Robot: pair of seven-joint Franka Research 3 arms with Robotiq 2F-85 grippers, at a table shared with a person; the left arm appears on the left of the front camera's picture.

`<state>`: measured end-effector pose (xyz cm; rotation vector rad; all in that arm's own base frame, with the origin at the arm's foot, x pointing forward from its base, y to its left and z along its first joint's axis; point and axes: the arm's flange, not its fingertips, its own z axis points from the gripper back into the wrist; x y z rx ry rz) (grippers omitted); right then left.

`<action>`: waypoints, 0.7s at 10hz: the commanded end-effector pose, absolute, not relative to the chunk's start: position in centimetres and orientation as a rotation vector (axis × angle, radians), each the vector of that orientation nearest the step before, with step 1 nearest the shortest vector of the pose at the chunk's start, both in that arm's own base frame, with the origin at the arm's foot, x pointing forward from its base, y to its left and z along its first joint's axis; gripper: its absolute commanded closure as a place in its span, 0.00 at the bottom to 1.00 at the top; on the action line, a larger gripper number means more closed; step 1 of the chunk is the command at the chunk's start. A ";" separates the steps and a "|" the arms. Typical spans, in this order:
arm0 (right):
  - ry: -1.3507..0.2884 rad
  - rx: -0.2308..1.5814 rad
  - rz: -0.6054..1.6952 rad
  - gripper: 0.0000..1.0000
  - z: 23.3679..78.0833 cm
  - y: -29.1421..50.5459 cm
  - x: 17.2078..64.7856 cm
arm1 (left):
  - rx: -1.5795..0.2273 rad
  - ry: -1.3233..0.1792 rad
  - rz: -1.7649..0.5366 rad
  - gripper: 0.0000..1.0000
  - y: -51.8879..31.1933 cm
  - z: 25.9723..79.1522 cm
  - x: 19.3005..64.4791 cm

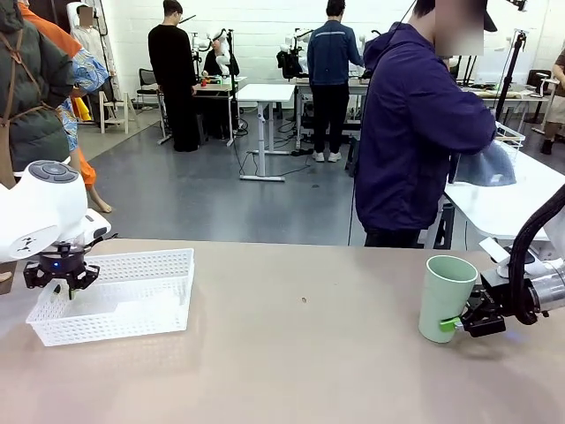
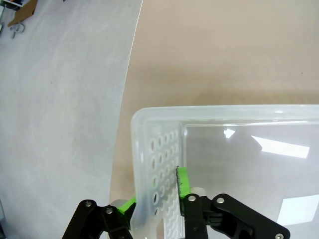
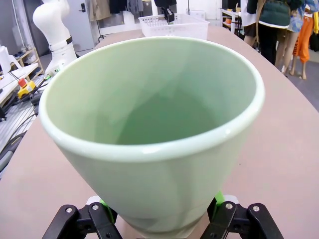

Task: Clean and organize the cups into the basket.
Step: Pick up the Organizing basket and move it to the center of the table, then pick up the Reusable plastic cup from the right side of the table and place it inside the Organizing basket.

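The pale mint green cup (image 1: 444, 297) stands upright on the table at the right. My right gripper (image 1: 461, 322) is shut on its lower part. In the right wrist view the cup (image 3: 154, 129) shows its hollow inside, with a green-padded finger on each side of its base (image 3: 159, 219). The white lattice basket (image 1: 132, 296) sits at the table's left. My left gripper (image 1: 60, 279) is closing on its left wall. The left wrist view has that wall (image 2: 157, 169) between the green pads (image 2: 182, 181). The tan-brown cups are out of view.
A person in a dark blue jacket (image 1: 415, 132) stands at the far edge, turned toward a white side table (image 1: 512, 199) at the right. The tan table (image 1: 300, 353) runs between basket and cup. The basket (image 3: 174, 24) and left arm (image 3: 55, 30) show far off in the right wrist view.
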<state>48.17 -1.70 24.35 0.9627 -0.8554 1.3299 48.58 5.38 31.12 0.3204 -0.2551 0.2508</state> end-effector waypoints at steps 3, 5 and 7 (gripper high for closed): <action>-0.869 0.967 1.326 0.78 23.7 -1.7 48.7 | 0.350 -0.274 0.261 1.00 5.3 30.3 48.7; -0.870 0.967 1.321 0.78 23.6 -1.7 48.7 | 0.347 -0.274 0.254 1.00 5.4 30.2 48.6; -0.870 0.967 1.315 1.00 23.6 -1.8 48.8 | 0.349 -0.274 0.253 1.00 5.5 30.4 48.6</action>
